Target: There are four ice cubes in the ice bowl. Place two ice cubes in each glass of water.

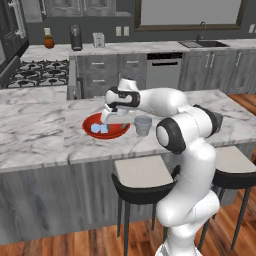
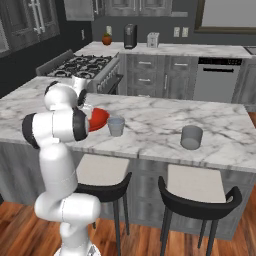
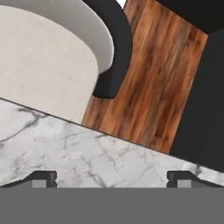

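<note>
Left to right on the marble island (image 1: 40,135): red ice bowl (image 1: 90,127) sits nearest the left, with at least two pale ice cubes (image 1: 99,128) showing in its left half; the rest of the bowl is hidden behind the hand, so can't count all four. Just right of the bowl, nearly touching its rim, is the first glass (image 1: 143,125); in the right base view the second glass (image 2: 191,137) stands well apart further right, by the second stool (image 2: 198,192). My read: the layout keeps the bowl as source next to one target, so short hops for the first two cubes and a longer carry to the far glass. Neither glass shows a cube that I can make out, so the task looks to be at its start. Gripper (image 1: 114,118) hangs over the right half of the bowl, above the rim, apparently lined up for a descent onto a cube. In the hand view the fingertips (image 3: 43,178) sit at the far left and right of the picture with bare marble (image 3: 109,157) between them: fingers spread wide, holding nothing, touching nothing. That view looks across the counter edge to a stool seat (image 3: 43,65) and wood floor (image 3: 148,87), so the hand seems tilted rather than aimed straight down into the bowl; I'd expect it needs reorienting first
</note>
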Robot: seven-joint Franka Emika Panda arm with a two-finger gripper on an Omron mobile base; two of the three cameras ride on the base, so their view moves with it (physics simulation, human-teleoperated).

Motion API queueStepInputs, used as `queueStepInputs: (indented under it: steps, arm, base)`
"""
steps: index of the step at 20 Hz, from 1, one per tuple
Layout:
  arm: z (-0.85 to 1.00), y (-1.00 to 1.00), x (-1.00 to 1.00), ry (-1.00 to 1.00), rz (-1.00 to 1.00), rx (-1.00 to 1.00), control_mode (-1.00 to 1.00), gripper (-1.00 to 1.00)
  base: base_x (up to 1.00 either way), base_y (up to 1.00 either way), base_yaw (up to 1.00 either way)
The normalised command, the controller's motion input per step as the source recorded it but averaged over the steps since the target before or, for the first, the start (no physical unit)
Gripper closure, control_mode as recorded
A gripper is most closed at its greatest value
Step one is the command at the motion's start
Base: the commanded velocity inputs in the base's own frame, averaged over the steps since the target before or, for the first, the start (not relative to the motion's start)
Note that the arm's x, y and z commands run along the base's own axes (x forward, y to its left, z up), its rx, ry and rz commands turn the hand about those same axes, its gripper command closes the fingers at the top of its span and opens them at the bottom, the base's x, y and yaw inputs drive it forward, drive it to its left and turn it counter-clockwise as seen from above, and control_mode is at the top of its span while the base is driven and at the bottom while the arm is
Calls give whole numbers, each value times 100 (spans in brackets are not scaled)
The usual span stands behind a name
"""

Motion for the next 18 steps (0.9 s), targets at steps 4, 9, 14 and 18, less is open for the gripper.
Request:
queueStepInputs:
  steps: [4,9,14,18]
  arm:
    - [-18,0,57,0,-1,0,-100,-100]
    - [-20,4,50,0,-2,0,-100,-100]
    - [-30,21,39,2,-3,0,-100,-100]
    - [-28,23,35,2,-3,0,-100,-100]
  base:
    - [0,0,0]
    - [0,0,0]
    - [0,0,0]
    - [0,0,0]
